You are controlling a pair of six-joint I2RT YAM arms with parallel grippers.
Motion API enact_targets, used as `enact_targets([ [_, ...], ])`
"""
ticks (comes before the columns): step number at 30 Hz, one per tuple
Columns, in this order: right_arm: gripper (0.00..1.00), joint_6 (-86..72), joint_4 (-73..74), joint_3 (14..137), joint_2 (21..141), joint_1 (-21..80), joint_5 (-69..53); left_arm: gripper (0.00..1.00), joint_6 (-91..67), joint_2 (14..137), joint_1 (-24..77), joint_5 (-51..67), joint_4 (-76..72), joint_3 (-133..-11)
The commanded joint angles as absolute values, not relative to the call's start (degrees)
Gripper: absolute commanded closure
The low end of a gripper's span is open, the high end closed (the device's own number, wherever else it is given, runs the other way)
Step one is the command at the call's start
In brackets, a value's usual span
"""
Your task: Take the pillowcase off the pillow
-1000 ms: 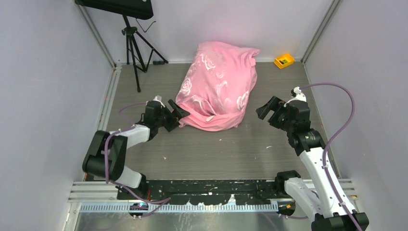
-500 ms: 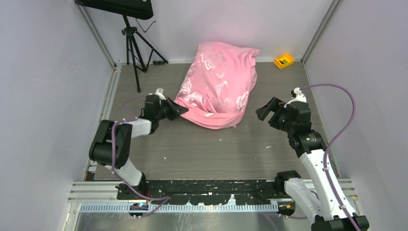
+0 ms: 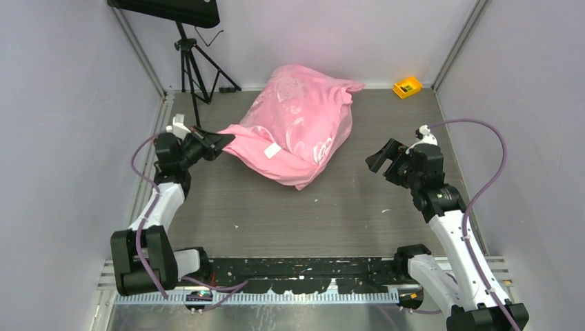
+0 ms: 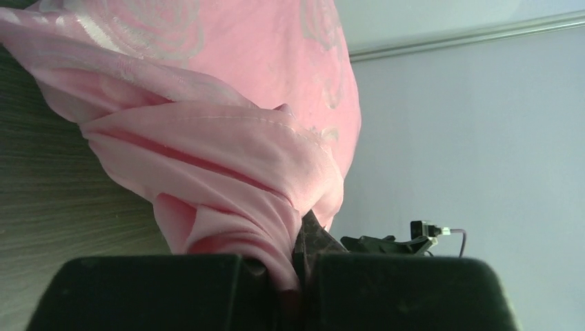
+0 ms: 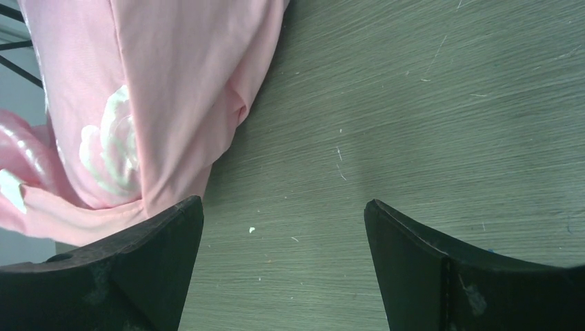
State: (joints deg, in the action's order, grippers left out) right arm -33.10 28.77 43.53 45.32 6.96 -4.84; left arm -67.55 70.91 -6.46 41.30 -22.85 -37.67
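Your left end effector (image 3: 211, 141) sits at the left side of the surface (image 3: 310, 214), near the left wall. Its fingers are closed on a bunched corner of the pillowcase (image 3: 296, 121). In the left wrist view, the pink satin (image 4: 227, 158) gathers into a tight twist and disappears between the two dark fingers of that end effector (image 4: 293, 279). From this pinch, a stretched flap of fabric runs right to the main bulk.

The pillowcase lies in the far middle of the surface, bulging and wrinkled, with pale roses showing on its sheen. A small white tag (image 3: 272, 150) lies on the near fold. The pillow is fully covered, so you cannot see it.

Your right end effector (image 3: 383, 156) hovers to the right of the bundle, apart from it, with its jaws spread wide and holding nothing. In the right wrist view, the pink cloth (image 5: 159, 89) lies ahead and to the left of the open fingers (image 5: 283, 227), above bare grey surface.

A tripod (image 3: 190, 62) stands in the far left corner. A small yellow object (image 3: 407, 86) rests at the far right.
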Motion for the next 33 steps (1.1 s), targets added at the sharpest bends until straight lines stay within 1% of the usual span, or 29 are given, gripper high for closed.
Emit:
enact_targets([
  [1, 0.09, -33.41, 27.13, 46.06, 44.91, 6.84, -5.21, 1.0, -69.45, 62.64, -11.66, 46.43, -20.5, -37.01],
  [5, 0.09, -33.59, 26.39, 46.91, 45.61, 6.83, -4.75, 1.0, -65.54, 54.42, -15.62, 44.06, -11.72, -38.39],
  [7, 0.09, -34.21, 25.14, 47.51, 46.74, 6.81, -5.3, 1.0, -64.13, 51.05, -15.83, 41.67, -7.85, -39.15],
  [11, 0.1, -36.14, 20.44, 48.37, 50.24, 6.85, -9.16, 1.0, -65.11, 50.73, -15.79, 43.39, -7.37, -40.63],
  [13, 0.1, -39.0, 15.65, 48.41, 53.02, 6.81, -11.21, 1.0, -65.48, 50.7, -15.83, 43.75, -7.55, -40.34],
  [19, 0.11, -52.0, 1.26, 50.93, 66.91, 8.75, -17.2, 1.0, -64.99, 49.09, -15.81, 44.46, -6.27, -39.51],
  [21, 0.11, -52.89, 0.26, 54.26, 72.83, 11.41, -16.1, 1.0, -64.46, 48.64, -15.83, 44.51, -5.33, -39.39],
  [27, 0.11, -50.71, -1.62, 64.39, 84.1, 17.92, -9.75, 1.0, -63.62, 47.42, -15.82, 45.17, -3.14, -39.04],
  [28, 0.13, -50.56, -1.54, 65.58, 85.78, 18.25, -9.21, 1.0, -63.49, 47.31, -15.83, 45.17, -2.82, -38.95],
  [29, 0.2, -50.14, -0.95, 66.56, 87.52, 18.46, -8.75, 1.0, -63.34, 47.12, -15.82, 45.24, -2.51, -38.87],
  [31, 0.29, -47.93, 4.28, 69.4, 90.47, 19.17, -5.97, 1.0, -62.78, 46.87, -15.83, 45.18, -1.74, -38.85],
  [33, 0.3, -47.43, 4.87, 69.52, 91.83, 19.56, -5.62, 1.0, -62.51, 46.89, -15.74, 45.09, -1.4, -38.64],
])
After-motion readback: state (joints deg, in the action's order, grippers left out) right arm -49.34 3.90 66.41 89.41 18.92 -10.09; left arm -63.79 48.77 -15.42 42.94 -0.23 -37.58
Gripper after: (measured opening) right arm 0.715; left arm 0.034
